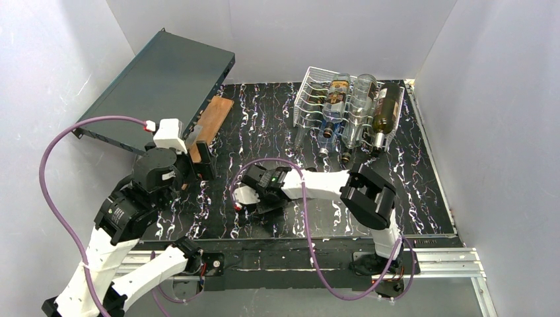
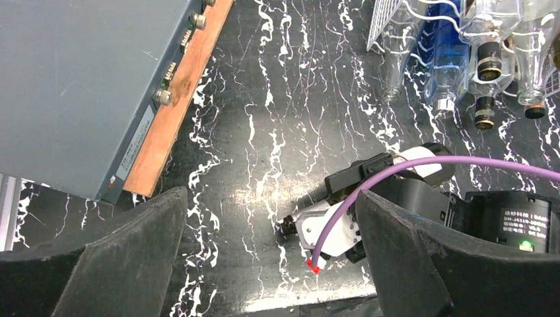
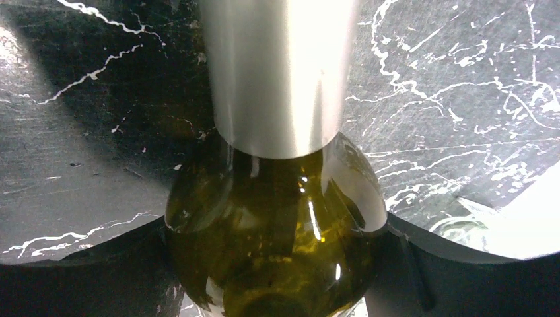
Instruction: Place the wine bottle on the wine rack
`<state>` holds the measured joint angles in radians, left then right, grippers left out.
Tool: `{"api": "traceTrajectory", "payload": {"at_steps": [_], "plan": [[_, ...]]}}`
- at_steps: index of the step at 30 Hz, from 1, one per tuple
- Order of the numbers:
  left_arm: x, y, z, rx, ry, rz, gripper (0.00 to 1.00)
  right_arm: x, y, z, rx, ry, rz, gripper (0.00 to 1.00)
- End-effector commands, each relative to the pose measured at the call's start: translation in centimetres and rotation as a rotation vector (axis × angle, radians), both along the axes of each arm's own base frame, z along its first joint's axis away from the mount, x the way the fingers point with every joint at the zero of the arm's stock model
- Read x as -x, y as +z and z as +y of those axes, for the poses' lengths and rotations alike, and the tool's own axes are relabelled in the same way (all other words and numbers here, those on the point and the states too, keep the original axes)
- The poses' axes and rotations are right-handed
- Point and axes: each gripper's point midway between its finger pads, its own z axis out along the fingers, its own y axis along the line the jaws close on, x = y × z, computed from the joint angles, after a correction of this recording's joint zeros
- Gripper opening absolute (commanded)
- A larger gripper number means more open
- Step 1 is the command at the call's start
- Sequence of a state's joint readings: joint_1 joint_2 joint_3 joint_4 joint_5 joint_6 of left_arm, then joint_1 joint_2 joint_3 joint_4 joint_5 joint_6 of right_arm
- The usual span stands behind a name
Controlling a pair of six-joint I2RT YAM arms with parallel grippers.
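Tabletop [image 3: 462, 66] bears wine bottle [image 3: 277, 218], apparently clamped in right claw [image 3: 277, 271].

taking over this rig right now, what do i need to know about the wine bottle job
Left hand: open, empty, hovering over the table, clear of the job.
Right hand: low near the table's front middle, looks closed on the shoulder of the wine bottle.
Wine rack: far right corner of the table, other bottles lying in it.
Done: bottle gripped, it seems.
Left: lift it, carry it to the rack, lay it down, let go.
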<state>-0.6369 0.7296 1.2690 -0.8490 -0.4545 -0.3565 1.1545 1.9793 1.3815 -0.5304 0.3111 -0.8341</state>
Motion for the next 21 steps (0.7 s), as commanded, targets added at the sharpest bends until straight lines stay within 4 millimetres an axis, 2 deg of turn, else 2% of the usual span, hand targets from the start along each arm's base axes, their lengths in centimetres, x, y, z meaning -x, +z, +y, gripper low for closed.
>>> {"api": "traceTrajectory", "payload": {"at_steps": [1,5,12,15,21], "plan": [[-0.1,-0.6,-0.1,0.008,0.011,0.013,0.98,0.9,-2.9,-1.4,0.050,-0.008,0.010,0.40],[-0.2,-0.8,-0.2,0.013,0.010,0.020,0.98,1.8,-3.5,-2.4,0.081,-0.003,0.055,0.50],[-0.1,-1.3,-0.4,0.024,0.009,0.033,0.98,3.5,-2.7,-2.7,0.005,0.001,0.123,0.78],[-0.2,-1.4,-0.6,0.022,0.006,0.039,0.98,4.1,-2.6,-2.9,-0.011,-0.002,0.181,0.83],[-0.4,-1.5,-0.9,0.021,-0.003,0.051,0.98,4.9,-3.4,-3.9,0.031,-0.013,0.278,0.87]]}}
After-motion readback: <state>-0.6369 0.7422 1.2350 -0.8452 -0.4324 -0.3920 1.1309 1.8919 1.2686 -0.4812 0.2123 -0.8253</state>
